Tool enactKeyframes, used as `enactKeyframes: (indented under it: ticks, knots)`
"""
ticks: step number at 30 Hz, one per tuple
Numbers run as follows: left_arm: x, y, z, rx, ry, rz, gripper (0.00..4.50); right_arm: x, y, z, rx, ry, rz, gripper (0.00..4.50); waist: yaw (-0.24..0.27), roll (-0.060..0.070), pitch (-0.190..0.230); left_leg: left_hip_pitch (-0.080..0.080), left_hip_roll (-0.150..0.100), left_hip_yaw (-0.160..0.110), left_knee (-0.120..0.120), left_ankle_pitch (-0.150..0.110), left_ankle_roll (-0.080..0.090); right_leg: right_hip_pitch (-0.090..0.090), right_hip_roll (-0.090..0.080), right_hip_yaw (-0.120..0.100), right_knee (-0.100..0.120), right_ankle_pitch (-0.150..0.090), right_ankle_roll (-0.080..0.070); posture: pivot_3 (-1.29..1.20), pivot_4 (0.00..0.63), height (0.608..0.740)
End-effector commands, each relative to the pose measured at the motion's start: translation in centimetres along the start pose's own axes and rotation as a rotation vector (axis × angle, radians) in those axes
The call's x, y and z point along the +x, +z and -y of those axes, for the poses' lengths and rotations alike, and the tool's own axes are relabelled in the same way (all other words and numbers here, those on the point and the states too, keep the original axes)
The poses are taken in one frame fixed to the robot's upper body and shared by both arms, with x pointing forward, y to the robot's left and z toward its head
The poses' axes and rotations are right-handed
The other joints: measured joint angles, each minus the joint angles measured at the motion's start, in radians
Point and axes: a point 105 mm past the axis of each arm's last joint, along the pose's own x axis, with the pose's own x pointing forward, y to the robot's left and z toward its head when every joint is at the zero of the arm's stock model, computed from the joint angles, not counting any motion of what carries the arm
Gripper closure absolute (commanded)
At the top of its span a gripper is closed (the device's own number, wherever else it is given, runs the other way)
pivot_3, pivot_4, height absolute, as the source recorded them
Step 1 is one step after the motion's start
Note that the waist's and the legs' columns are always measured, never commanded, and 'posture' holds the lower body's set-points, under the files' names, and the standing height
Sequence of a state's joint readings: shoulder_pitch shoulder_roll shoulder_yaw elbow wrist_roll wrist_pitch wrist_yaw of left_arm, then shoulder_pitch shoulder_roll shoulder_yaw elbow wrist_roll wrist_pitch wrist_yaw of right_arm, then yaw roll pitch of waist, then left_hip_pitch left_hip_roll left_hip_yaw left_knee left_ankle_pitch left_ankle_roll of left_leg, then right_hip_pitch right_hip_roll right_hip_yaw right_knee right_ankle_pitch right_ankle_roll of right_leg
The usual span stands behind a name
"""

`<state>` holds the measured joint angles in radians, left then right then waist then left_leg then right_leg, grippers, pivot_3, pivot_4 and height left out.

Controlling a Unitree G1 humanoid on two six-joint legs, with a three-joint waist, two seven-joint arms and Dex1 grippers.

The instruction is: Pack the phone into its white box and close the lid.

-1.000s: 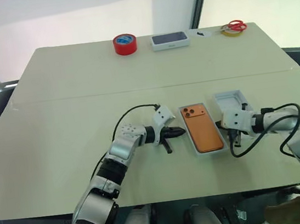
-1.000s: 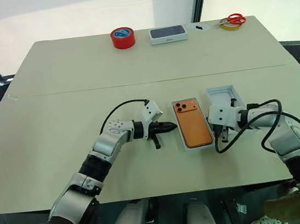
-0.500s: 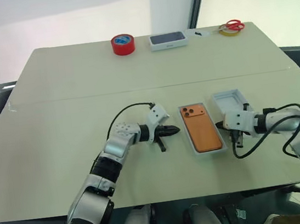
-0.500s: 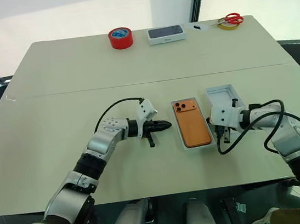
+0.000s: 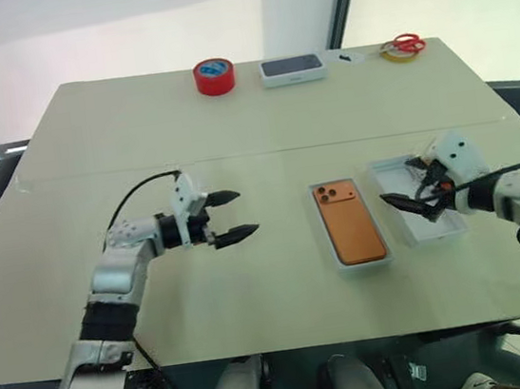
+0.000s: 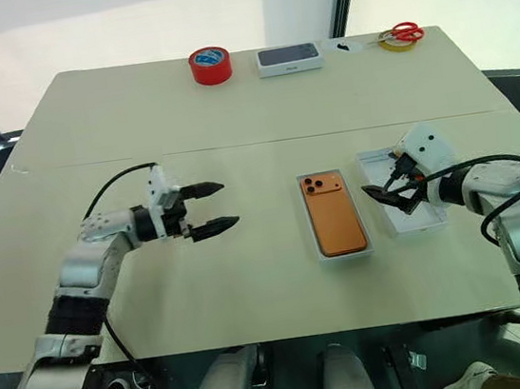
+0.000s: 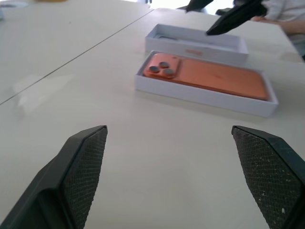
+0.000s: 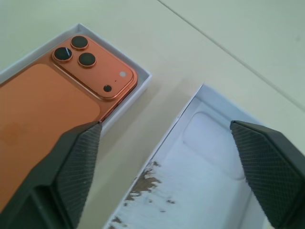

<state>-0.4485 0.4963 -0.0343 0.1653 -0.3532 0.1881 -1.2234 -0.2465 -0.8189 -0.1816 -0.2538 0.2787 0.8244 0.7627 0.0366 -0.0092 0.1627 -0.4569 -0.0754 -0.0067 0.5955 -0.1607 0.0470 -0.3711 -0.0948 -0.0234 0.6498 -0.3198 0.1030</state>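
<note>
Where boxed: one phone (image 5: 348, 222).

Soft daylight poured in from the windows (image 5: 170, 24) behind the surface (image 5: 92, 159), washing them out; shadows stayed faint, focus sharp.

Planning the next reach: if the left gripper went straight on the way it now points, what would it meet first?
Probably the white box holding the phone. The open left gripper points across bare table toward it; height is hard to judge.
</note>
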Motion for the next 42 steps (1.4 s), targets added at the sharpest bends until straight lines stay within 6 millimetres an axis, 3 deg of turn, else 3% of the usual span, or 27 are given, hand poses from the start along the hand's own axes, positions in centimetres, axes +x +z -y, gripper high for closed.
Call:
enactKeyframes:
  ticks: [1,5,9,16,38,41,42]
  knots:
    - [-1.9,1.7,0.7,0.094,-0.040,0.052,0.05,-1.3,0.9,-0.7,0.031,-0.026,-0.039,0.02,0.000,0.000,0.000,-0.002,0.000,0.000,0.000,0.000,0.000,-0.002,0.000,0.000,0.000,0.000,0.000,0.00,0.150,0.738]
    - [-3.7,1.2,1.6,0.111,-0.089,0.014,0.05,-2.2,0.2,-2.6,0.089,0.021,-0.162,0.02,-0.001,0.002,0.000,-0.003,0.000,0.000,0.000,0.000,0.000,-0.003,0.000,0.000,0.000,0.000,-0.001,0.00,0.150,0.738]
    - [-4.6,1.1,2.6,0.153,-0.126,-0.004,0.05,-2.7,-0.1,-0.6,0.193,-0.069,-0.268,0.02,-0.007,0.004,0.001,-0.003,0.000,0.000,0.000,0.000,0.001,-0.003,-0.001,0.000,-0.001,-0.001,-0.002,0.00,0.150,0.738]
    - [-4.9,1.5,3.3,0.199,-0.150,0.001,0.05,-1.3,1.0,-0.4,0.371,-0.033,-0.292,0.02,-0.031,0.004,0.001,-0.004,0.000,0.001,-0.002,0.000,0.001,-0.003,-0.001,0.000,-0.003,0.000,-0.002,0.00,0.150,0.738]
    - [-3.6,2.6,4.4,0.211,-0.155,0.042,0.05,0.3,-0.3,-1.4,0.305,-0.044,-0.437,0.02,-0.049,0.004,0.001,-0.004,0.000,0.001,-0.001,0.001,0.003,-0.004,-0.001,0.000,-0.002,0.002,0.001,0.00,0.150,0.738]
    - [-3.5,2.6,4.5,0.211,-0.156,0.044,0.00,0.3,-0.6,-1.4,0.286,-0.059,-0.453,0.84,-0.049,0.004,0.001,-0.004,0.000,0.001,-0.001,0.001,0.003,-0.004,-0.001,0.000,-0.002,0.002,0.001,0.00,0.150,0.738]
    - [-3.5,2.6,4.5,0.212,-0.154,0.045,0.00,0.4,-0.8,-1.5,0.269,-0.068,-0.462,1.33,-0.049,0.004,0.001,-0.004,0.000,0.001,-0.001,0.001,0.003,-0.004,-0.001,0.000,-0.002,0.002,0.001,0.00,0.150,0.738]
